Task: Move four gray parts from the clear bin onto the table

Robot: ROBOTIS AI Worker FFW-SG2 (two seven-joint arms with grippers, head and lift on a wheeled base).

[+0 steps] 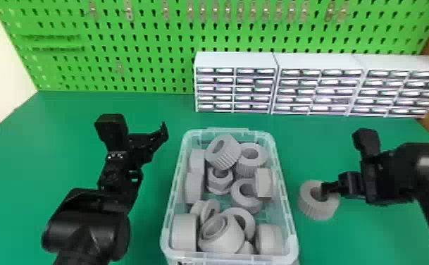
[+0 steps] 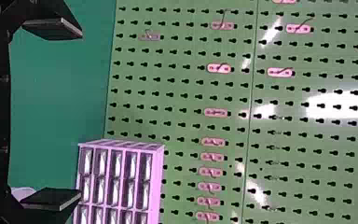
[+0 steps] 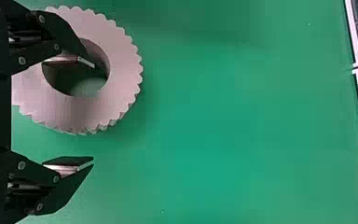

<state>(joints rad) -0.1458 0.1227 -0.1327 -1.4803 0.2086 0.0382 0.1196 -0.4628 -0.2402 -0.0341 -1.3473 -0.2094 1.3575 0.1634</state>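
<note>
Evidently an early stage of the task is illustrated. One gray ring (image 1: 318,212) is placed on the table (image 1: 23,158), at three o'clock from the clear bin (image 1: 292,246), just beside its wall. If this ring is counted, one part of the four has been delivered and three are still to be brought out. A good supply of gray parts (image 1: 229,241) is contained in the bin, heaped and variously tilted. The right gripper (image 3: 93,113) is spread, and nothing is clenched by it: one finger (image 3: 65,39) is set within the ring's hole, so a clear lift away is judged to be needed before the next pick, lest the ring be dragged. The left gripper (image 1: 137,128) is likewise spread and unloaded, at ten o'clock from the bin.

By the head view, the whole layout is given, with the drawer cabinets (image 1: 236,60) at one o'clock from the bin. By the right wrist view, the ring's toothed edge is shown from above, and a gap is revealed between that edge and the other finger (image 3: 70,186). By the left wrist view, both parted fingers are displayed, with hooks (image 2: 216,112) on the pegboard (image 2: 182,84) beyond.
</note>
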